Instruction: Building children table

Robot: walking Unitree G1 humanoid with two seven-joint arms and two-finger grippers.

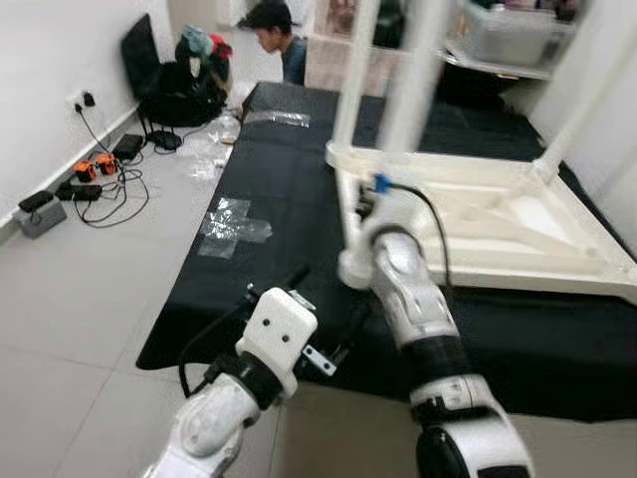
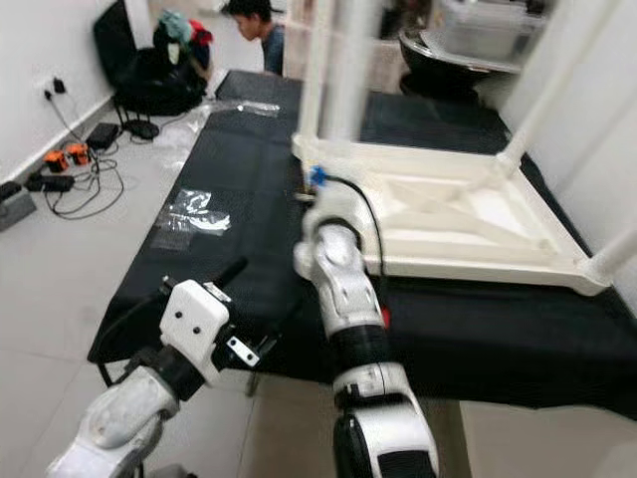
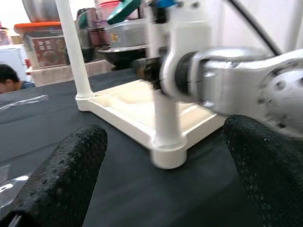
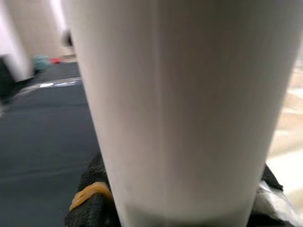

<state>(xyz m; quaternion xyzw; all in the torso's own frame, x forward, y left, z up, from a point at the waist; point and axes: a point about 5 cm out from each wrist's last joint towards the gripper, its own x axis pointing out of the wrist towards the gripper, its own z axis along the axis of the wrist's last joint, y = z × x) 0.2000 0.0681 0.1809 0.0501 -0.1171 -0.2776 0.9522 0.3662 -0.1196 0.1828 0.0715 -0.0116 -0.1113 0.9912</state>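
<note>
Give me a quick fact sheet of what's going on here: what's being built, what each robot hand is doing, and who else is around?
Being built: white table, upside down on a black mat, legs pointing up
Right gripper: closed around the nearest table leg
Left gripper: open, held low by the mat's near edge, holding nothing
Person: at the mat's far end
Floor clutter: cables and chargers by the wall
</note>
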